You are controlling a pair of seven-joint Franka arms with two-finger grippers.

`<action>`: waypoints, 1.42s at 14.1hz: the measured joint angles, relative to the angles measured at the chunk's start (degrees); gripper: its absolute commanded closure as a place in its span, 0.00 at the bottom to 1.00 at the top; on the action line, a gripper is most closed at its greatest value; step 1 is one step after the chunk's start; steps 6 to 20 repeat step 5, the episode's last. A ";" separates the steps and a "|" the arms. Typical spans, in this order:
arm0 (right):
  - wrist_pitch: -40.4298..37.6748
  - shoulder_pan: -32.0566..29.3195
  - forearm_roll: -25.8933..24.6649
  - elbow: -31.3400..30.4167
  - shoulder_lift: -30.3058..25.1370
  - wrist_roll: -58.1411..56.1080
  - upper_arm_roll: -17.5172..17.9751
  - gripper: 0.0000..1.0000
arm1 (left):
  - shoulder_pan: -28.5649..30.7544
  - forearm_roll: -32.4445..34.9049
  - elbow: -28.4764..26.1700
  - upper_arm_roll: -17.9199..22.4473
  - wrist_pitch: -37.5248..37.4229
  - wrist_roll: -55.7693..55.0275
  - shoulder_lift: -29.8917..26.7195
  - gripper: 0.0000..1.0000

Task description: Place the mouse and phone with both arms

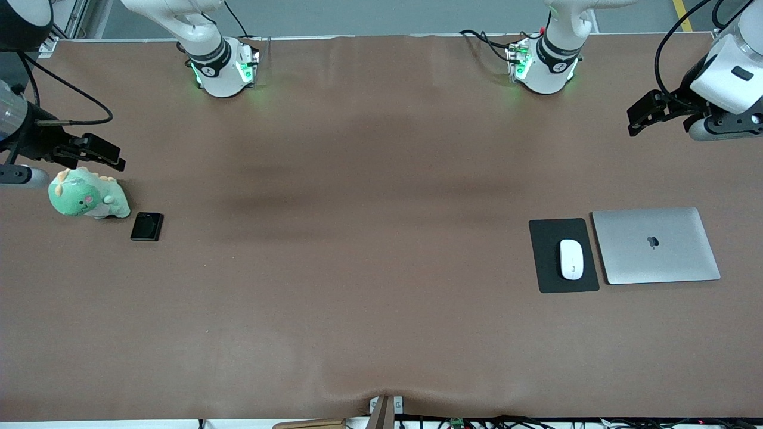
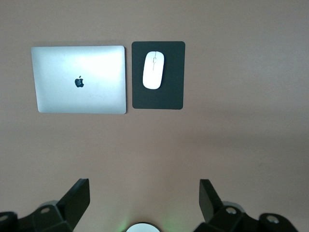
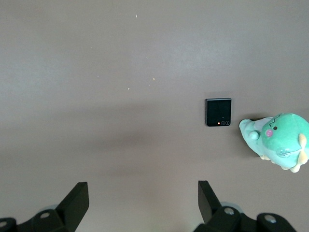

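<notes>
The white mouse [image 1: 571, 258] lies on a dark mouse pad [image 1: 549, 229] toward the left arm's end of the table; it also shows in the left wrist view [image 2: 153, 70]. The black phone [image 1: 146, 226] lies flat toward the right arm's end, beside a green plush toy; it shows in the right wrist view [image 3: 218, 112]. My left gripper [image 1: 636, 118] [image 2: 144, 193] is open and empty, high over the table's end by the laptop. My right gripper [image 1: 112, 156] [image 3: 143, 195] is open and empty, high over the table's end by the plush toy.
A closed silver laptop [image 1: 656, 245] lies beside the mouse pad [image 2: 171, 99], toward the left arm's end. A green plush dinosaur [image 1: 88, 193] [image 3: 280, 140] sits beside the phone. Cables run along the table's edge nearest the front camera.
</notes>
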 measured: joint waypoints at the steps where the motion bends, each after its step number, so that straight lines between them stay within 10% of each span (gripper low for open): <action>1: -0.14 0.00 0.00 0.60 -0.01 0.00 -0.01 0.00 | 0.03 0.00 0.19 0.05 0.05 0.08 0.00 0.00; 20: -0.25 -0.03 0.00 1.15 -0.02 0.00 -0.04 0.00 | 0.09 0.00 0.94 0.22 0.12 0.24 0.00 0.00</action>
